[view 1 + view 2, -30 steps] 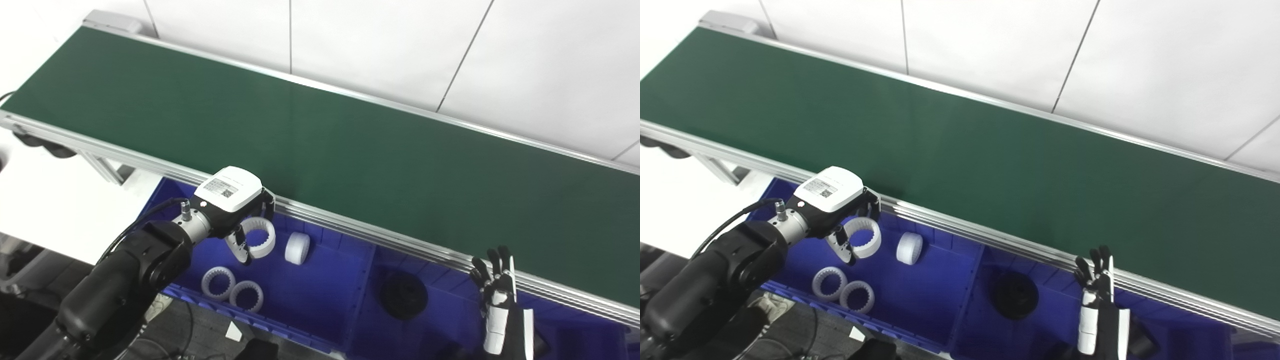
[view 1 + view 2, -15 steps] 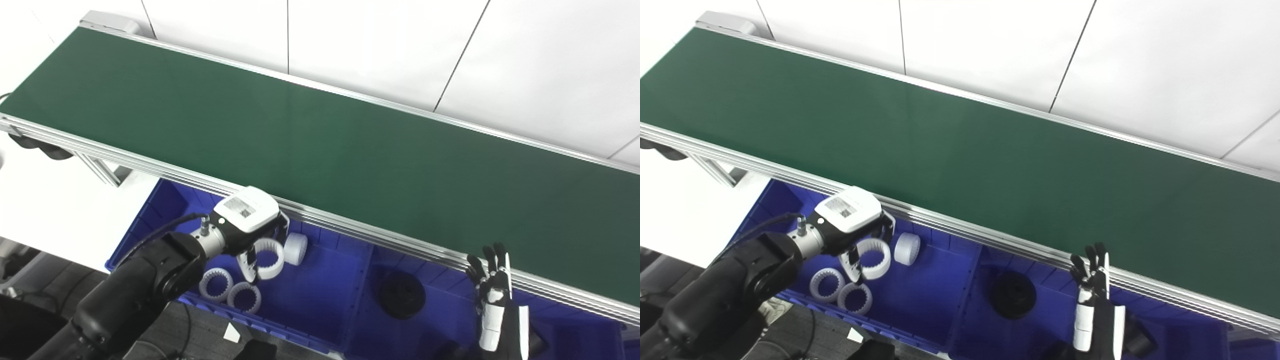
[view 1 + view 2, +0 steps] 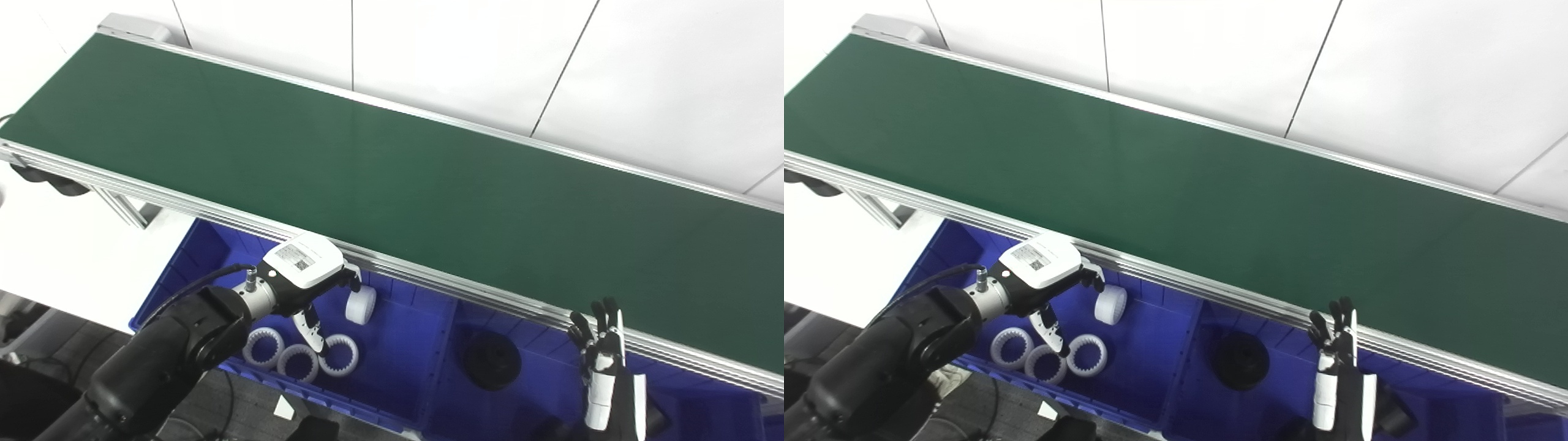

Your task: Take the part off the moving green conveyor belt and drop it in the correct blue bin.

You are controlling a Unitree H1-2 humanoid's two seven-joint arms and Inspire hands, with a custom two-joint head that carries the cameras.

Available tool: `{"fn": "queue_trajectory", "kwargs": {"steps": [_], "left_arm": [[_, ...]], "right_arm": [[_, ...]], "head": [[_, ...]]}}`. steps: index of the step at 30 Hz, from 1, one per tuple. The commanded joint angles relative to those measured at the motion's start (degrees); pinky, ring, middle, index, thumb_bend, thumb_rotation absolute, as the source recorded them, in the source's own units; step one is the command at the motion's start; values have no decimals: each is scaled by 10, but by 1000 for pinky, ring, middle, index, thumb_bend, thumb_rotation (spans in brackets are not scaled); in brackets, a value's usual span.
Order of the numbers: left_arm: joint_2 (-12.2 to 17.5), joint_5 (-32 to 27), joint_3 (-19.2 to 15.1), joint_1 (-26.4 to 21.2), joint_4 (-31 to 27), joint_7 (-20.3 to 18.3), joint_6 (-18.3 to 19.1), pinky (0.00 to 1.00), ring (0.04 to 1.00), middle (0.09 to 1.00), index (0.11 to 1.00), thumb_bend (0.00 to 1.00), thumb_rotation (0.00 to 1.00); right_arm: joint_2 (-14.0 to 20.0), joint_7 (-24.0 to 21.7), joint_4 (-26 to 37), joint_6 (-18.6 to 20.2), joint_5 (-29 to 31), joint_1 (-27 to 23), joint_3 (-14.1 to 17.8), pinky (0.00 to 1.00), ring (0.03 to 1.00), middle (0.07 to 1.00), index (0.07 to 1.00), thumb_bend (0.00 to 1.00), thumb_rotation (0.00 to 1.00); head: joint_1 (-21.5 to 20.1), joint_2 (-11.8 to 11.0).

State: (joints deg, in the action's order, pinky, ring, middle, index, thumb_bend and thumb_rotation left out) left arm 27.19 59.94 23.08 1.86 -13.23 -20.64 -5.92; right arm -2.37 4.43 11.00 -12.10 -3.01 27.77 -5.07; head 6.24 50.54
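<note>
part: white toothed ring (image 3: 339, 363), lies flat on floor of left blue bin (image 3: 392, 343), near front wall, out of the hand
neighbours: touching or just beside two more white rings (image 3: 298, 363) to its left in a row; white solid roller (image 3: 360, 304) farther back, on its edge
left hand: (image 3: 306, 288) over the bin, fingers spread, grasping nothing; one fingertip hangs just above the ring's left rim
right hand: (image 3: 603, 352) raised at near edge of belt, fingers apart, empty, waiting
belt: green conveyor (image 3: 392, 177), no part visible on it
other bin: right compartment holds a black disc (image 3: 493, 361)
step in hand: drop looks done; judged best to lift the hand straight up and clear, so the low finger does not snag the ring or nudge the row
orientation: ring's hole axis points up, opening faces the camera; round, so no real long axis
risk: dragging sideways could tip the ring onto its neighbour
</note>
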Motion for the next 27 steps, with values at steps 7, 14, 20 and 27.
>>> {"fn": "queue_trajectory", "kwargs": {"steps": [7, 14, 20, 27], "left_arm": [[-36, -91, -59, 43, -119, 51, -7, 668, 638, 605, 626, 1000, 294], [-141, -355, -107, 143, -239, 57, 73, 599, 642, 628, 619, 902, 353], [-240, -544, -113, 212, -234, 81, 108, 676, 734, 751, 735, 703, 457], [-262, -564, -106, 196, -148, 80, 152, 986, 984, 986, 980, 632, 673]], "right_arm": [[-12, -2, 23, -12, -12, 9, -12, 868, 891, 969, 998, 812, 1000], [-45, 20, -1, -25, -67, 12, -36, 839, 886, 959, 997, 791, 1000], [-89, 50, -41, -34, -107, 0, -64, 848, 890, 960, 1000, 703, 1000], [-120, 102, -131, -72, -151, -36, -83, 828, 899, 958, 995, 709, 1000]], "head": [[-45, -3], [-174, -23], [-290, -50], [-428, -86]]}}
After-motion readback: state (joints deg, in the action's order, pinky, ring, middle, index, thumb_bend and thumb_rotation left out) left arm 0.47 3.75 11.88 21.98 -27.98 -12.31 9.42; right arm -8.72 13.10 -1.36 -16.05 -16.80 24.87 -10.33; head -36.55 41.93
